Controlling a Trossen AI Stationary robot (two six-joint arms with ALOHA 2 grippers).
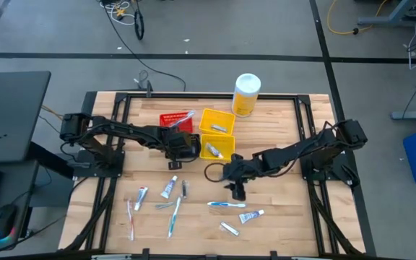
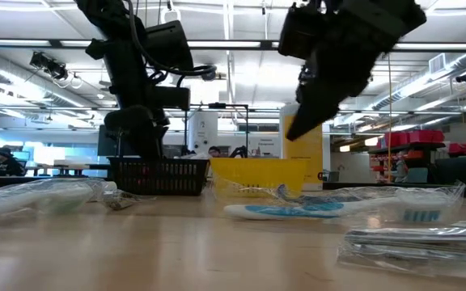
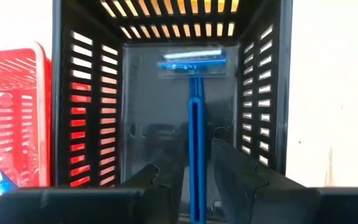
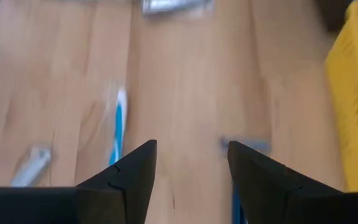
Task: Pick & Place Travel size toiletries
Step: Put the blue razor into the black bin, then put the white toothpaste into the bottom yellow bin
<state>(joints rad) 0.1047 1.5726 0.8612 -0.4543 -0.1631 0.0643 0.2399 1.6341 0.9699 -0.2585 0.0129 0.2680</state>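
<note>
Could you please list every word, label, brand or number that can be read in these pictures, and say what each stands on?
None can be read.
Yellow bottle: no print legible on cap or body.
Tubes: markings too small.
Wrapped toothbrush: wrapper print blurred.
Razor in the black bin: no lettering visible.
Red boxes in the room: no text legible.

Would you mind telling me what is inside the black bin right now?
In the black bin lies one blue razor, head toward the far wall, handle running between the left pincer's parted fingers. The bin's near end is hidden behind those fingers.
</note>
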